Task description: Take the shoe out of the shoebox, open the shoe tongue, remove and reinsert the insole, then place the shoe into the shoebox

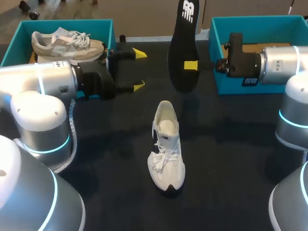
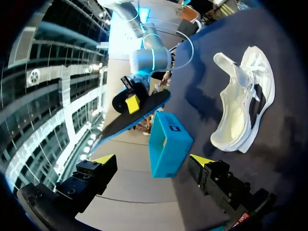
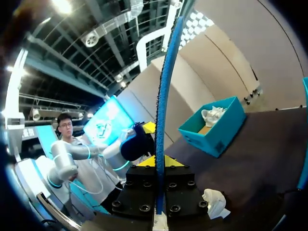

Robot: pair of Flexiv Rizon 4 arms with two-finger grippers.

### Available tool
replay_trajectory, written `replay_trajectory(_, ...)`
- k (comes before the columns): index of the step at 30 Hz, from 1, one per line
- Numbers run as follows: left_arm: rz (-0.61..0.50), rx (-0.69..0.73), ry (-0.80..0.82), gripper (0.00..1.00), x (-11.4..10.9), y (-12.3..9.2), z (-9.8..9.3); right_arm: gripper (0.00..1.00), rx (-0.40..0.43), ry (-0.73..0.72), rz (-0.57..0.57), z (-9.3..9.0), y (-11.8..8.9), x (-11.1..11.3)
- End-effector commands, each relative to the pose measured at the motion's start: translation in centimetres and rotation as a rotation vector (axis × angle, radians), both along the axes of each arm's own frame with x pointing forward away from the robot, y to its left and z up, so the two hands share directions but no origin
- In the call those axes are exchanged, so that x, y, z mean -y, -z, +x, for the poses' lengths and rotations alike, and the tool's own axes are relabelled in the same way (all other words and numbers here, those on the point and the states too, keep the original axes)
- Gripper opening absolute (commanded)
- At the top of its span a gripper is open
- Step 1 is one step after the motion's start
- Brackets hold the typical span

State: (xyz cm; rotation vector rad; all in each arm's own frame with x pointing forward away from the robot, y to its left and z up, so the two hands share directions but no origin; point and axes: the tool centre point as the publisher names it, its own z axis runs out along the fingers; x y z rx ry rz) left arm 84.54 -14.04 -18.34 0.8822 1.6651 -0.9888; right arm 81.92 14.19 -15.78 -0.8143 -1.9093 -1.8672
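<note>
Insole (image 1: 184,43) held upright, clamped in right gripper (image 1: 191,66) | left gripper (image 1: 138,70) spread apart, nothing held | white shoe (image 1: 166,144) stood on table (image 1: 231,144), apart from both

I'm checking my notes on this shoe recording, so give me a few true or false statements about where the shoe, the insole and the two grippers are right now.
1. The white sneaker stands on the table, outside both shoeboxes. True.
2. The insole lies flat inside the white sneaker. False: the right gripper is shut on it and holds it upright, out of the shoe.
3. The left gripper is open and holds nothing. True.
4. The left shoebox is empty. False: a beige sneaker lies in it.
</note>
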Motion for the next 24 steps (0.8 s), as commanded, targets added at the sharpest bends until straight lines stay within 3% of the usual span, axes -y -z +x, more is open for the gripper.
replay_trajectory(1,0.221,-0.358,-0.078,1.00,-0.2,0.4,-0.9,0.00,0.064,0.002,-0.009,-0.4,0.1,0.0)
replay_trajectory(3,0.301,-0.334,-0.084,1.00,-0.6,1.0,-0.9,0.00,0.102,0.013,-0.036,-0.5,0.3,-0.1)
replay_trajectory(4,0.308,-0.297,-0.070,1.00,-0.7,1.2,-0.8,0.00,0.073,0.008,-0.050,-0.5,0.6,-0.1)
replay_trajectory(21,0.308,-0.297,-0.070,1.00,-0.7,1.2,-0.8,0.00,0.065,-0.001,-0.042,-0.5,0.7,-0.2)
replay_trajectory(24,0.329,-0.365,-0.052,1.00,-0.7,1.5,-1.1,0.00,0.068,0.001,-0.064,-0.5,1.2,-0.3)
